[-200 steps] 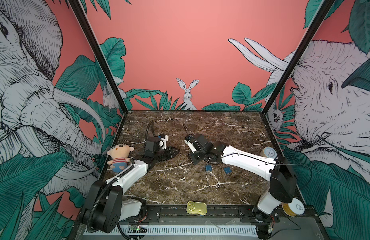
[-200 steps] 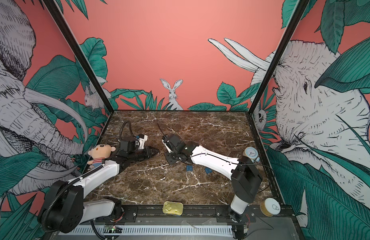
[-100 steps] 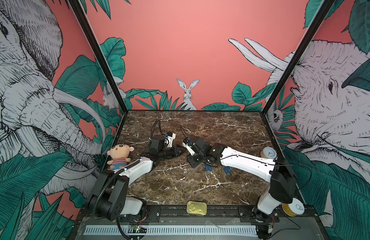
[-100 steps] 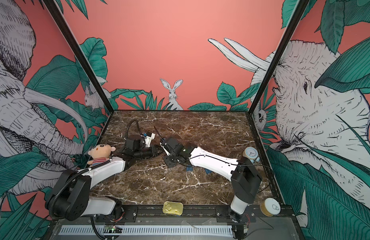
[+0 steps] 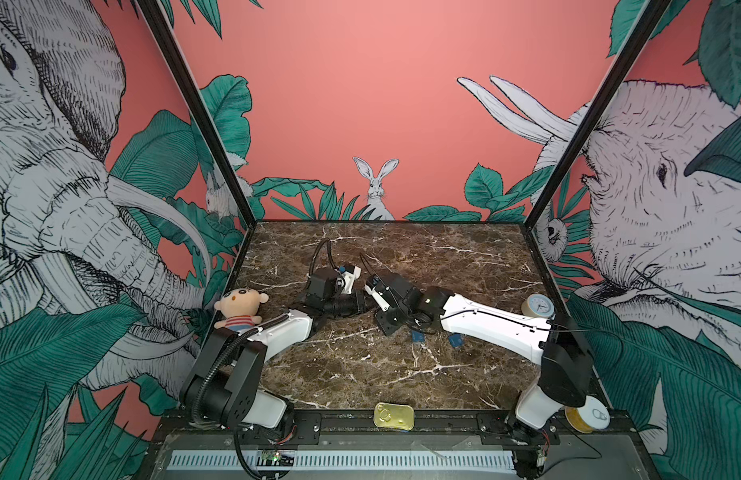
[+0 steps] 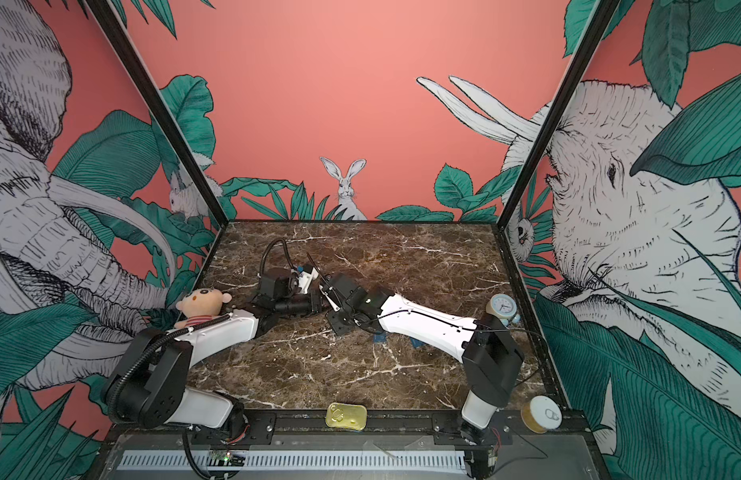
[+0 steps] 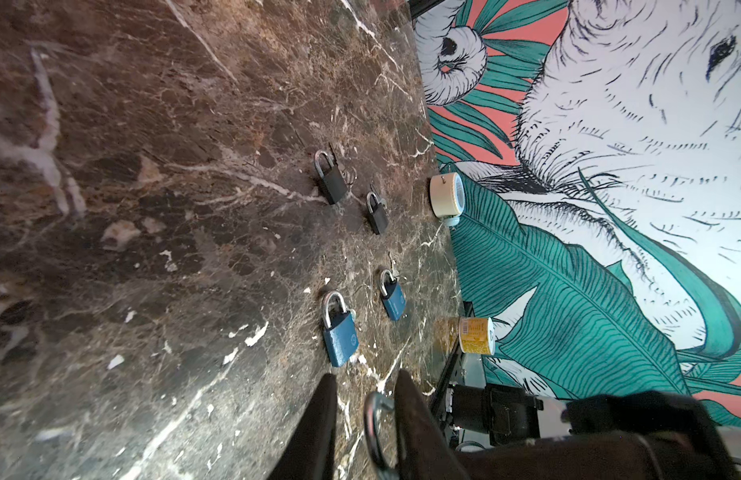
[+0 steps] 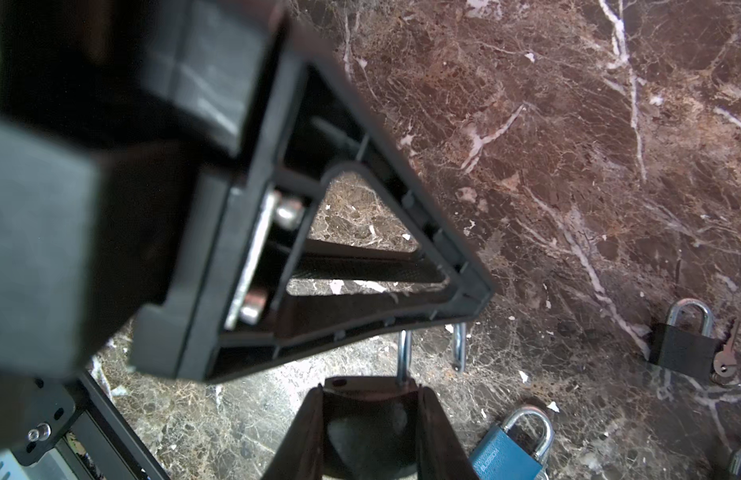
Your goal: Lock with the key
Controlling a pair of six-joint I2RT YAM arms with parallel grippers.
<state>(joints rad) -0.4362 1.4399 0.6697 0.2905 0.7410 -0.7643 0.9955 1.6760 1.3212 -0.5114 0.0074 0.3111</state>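
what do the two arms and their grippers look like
Both arms are alike: the left arm and right arm each have a white shell link between black joints. A ribbed black hose loops along the left one; a thin black cable runs along the right. The left gripper and right gripper are matte black with tapering fingers; a left finger shows a ribbed open triangular frame.

Table (image 7: pixel 152 166) is glossy marble-look stone, my fingers (image 7: pixel 314 424) matt black plastic, blue padlock (image 7: pixel 338 336) painted metal with a shiny steel shackle.
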